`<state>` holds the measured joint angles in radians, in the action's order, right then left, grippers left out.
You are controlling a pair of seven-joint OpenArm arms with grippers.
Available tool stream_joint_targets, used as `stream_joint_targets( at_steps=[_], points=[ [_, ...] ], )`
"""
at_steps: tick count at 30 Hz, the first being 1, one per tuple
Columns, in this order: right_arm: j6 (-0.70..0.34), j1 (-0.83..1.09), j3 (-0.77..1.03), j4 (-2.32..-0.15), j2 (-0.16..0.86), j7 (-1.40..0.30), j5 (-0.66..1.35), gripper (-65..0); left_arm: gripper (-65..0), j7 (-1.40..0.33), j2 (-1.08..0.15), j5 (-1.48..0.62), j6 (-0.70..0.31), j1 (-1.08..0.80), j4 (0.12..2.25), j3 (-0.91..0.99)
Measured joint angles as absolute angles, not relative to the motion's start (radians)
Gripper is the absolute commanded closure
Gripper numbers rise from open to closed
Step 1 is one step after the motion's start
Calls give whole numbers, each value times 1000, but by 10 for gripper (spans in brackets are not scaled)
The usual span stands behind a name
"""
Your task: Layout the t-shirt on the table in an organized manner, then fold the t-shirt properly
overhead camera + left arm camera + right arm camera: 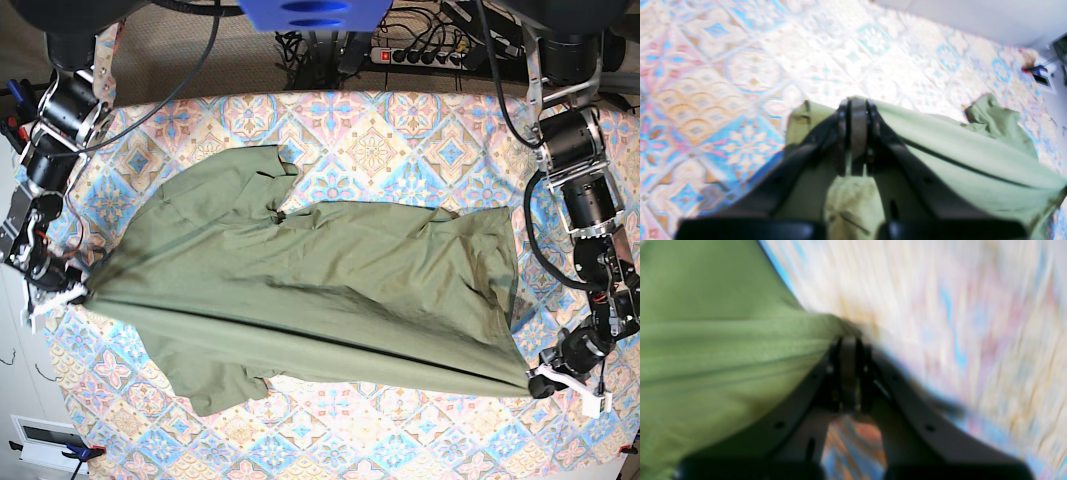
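The green t-shirt [320,290] lies spread across the middle of the tabletop [400,130], which has a bright cloth with tile shapes on it. The shirt is not flat yet. It has long wrinkles, and one straight ridge runs from one side to the other because it is being pulled tight between the two arms. The left pincer [858,110] is clenched on a bit of the shirt's edge, and green cloth bunches up between its jaws. In the base view that is the corner on the right side, near the front of the tabletop. The right pincer [848,343] is also clenched on the shirt, at the far left corner, though its own view is very blurry. A sleeve [255,165] sticks up toward the back, and another part [215,385] hangs out toward the front. The shirt looks soft, thin and light, so it will sag, fold over itself and slide easily on the cloth. It is best to hold it by corners, the hem or the shoulders, and pull gently so it goes smooth.
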<state>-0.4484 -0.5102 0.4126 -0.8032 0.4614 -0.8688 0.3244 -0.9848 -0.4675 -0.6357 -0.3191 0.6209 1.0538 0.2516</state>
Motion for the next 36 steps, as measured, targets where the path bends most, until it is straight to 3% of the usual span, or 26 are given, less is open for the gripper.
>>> stream_joint_targets(
  at_steps=[4, 10, 13, 16, 22, 24, 36],
  points=[
    [-433, -514, 344, -784, 473, -856, 297, -49, -15, -911, -482, -597, -297, 615, 906, 255],
    [-439, -509, 113, -786, 460, -824, 310, -131, -235, -881, -461, -537, -308, 608, 825, 246],
    [-441, -509, 103, -802, 454, -822, 313, -131, -286, -875, -472, -544, -311, 564, 829, 248],
    [-437, -470, 106, -875, 463, -836, 307, -133, -284, -941, -476, -533, -310, 495, 853, 249],
    [-440, -332, 132, -1026, 460, -848, 318, -135, -284, -1044, -466, -630, -357, 186, 1275, 252],
    [-440, -295, 171, -1052, 454, -861, 313, -135, -284, -1055, -466, -632, -355, 147, 1326, 251],
    [-441, -237, 229, -1105, 455, -904, 311, -132, -283, -1046, -425, -633, -352, 133, 1272, 246]
  ],
)
